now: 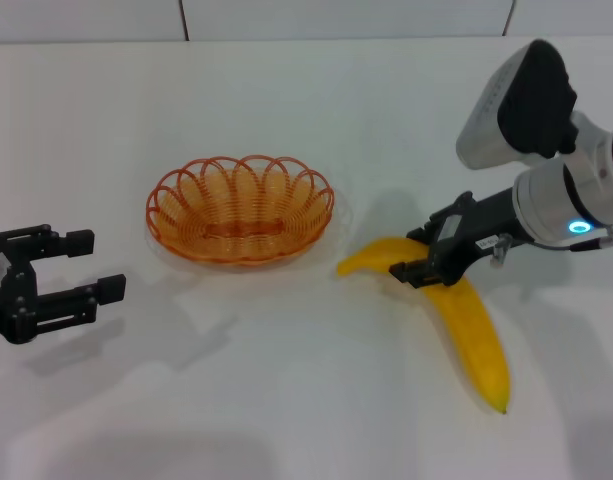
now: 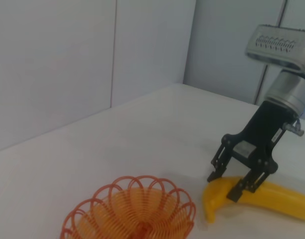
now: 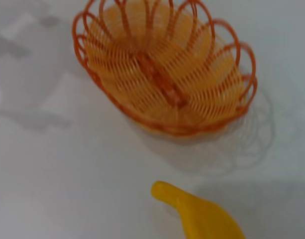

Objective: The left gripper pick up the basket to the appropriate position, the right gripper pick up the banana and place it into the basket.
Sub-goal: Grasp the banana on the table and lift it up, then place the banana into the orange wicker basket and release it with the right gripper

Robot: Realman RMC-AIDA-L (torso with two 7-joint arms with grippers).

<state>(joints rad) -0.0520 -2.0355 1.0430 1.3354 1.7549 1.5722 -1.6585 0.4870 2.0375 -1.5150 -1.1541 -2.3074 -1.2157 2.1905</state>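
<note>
The orange wire basket [image 1: 241, 210] stands empty on the white table, mid-left; it also shows in the left wrist view [image 2: 132, 211] and the right wrist view [image 3: 162, 64]. The yellow banana [image 1: 476, 330] lies flat on the table to the basket's right, one end pointing at the basket. My right gripper [image 1: 414, 254] is open and low over that end, one finger on each side of the banana [image 2: 271, 196], as the left wrist view [image 2: 226, 183] shows too. The banana's end shows in the right wrist view [image 3: 202, 214]. My left gripper [image 1: 94, 266] is open and empty, left of the basket and apart from it.
The white table [image 1: 286, 400] runs back to a pale panelled wall [image 2: 67, 59]. Nothing else stands on the table.
</note>
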